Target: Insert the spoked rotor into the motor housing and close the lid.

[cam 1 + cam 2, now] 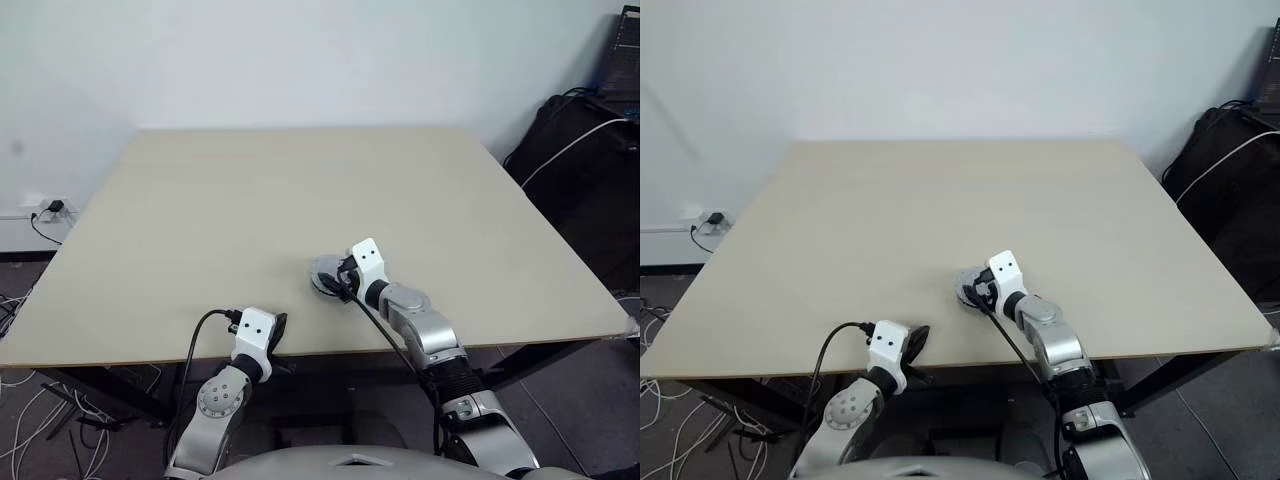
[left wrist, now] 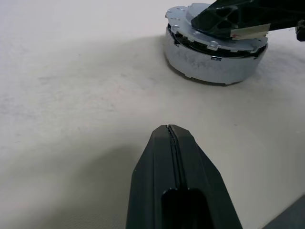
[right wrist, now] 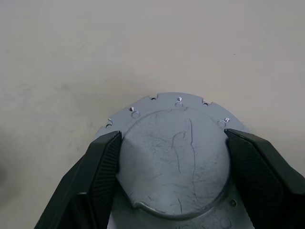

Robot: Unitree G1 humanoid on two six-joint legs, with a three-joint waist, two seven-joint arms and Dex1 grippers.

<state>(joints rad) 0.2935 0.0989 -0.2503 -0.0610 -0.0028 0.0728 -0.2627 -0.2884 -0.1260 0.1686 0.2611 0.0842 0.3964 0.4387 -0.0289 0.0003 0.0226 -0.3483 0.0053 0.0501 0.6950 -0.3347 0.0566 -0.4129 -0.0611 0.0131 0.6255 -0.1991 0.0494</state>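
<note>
The lid, a grey round disc with a raised centre and a flange of small holes, lies on top of the squat silvery motor housing near the table's front middle. My right gripper reaches over it from the near side. Its fingers press against both sides of the lid's raised centre. The spoked rotor is hidden. My left gripper is shut and empty, low over the table's front edge, a short way to the left of the housing.
The beige table stretches bare to the wall behind the housing. Black bags with a white cable stand off the table's right side. Loose cables lie on the floor at the left.
</note>
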